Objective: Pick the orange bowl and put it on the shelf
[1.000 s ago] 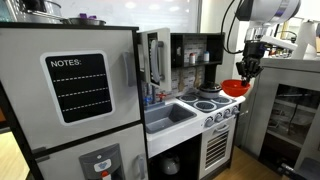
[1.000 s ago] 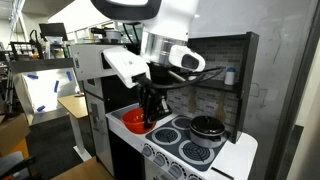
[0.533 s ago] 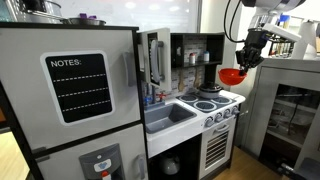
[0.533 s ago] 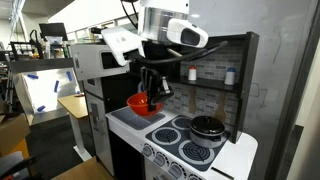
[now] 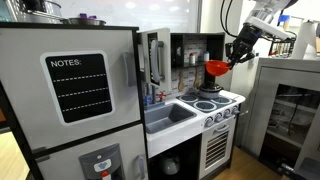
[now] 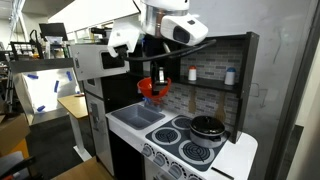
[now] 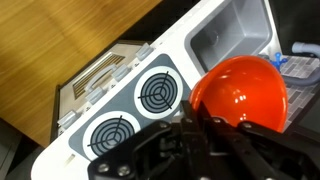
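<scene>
While your gripper (image 7: pixel 203 128) hangs above the toy kitchen's countertop (image 7: pixel 170 52), its fingers are clamped on the rim of the orange bowl (image 7: pixel 240 92), which is held tilted in the air. In the wrist view, two burners (image 7: pixel 158 93) lie at the left, the bowl is to their right, and the sink (image 7: pixel 235 35) fills the far right corner. In an exterior view, the bowl (image 6: pixel 150 88) hangs over the counter's left end, a black pot (image 6: pixel 207 126) sits on a rear burner, and the shelf (image 6: pixel 215 86) spans the back right edge, apart from the bowl.
</scene>
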Controlling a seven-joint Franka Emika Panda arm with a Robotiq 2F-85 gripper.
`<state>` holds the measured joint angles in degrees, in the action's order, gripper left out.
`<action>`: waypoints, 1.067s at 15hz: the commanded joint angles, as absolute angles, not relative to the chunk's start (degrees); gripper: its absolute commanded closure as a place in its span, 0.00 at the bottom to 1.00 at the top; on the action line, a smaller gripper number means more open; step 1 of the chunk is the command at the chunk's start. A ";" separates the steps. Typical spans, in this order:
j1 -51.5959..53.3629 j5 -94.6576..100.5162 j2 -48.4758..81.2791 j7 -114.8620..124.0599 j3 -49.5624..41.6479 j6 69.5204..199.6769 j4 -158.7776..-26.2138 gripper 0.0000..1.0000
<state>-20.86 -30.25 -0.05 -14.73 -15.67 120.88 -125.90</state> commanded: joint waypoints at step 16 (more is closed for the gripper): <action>-20.49 -40.92 1.26 -1.63 -19.87 121.72 -120.16 0.98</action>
<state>-20.41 -38.87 0.36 -2.98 -19.53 121.77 -122.01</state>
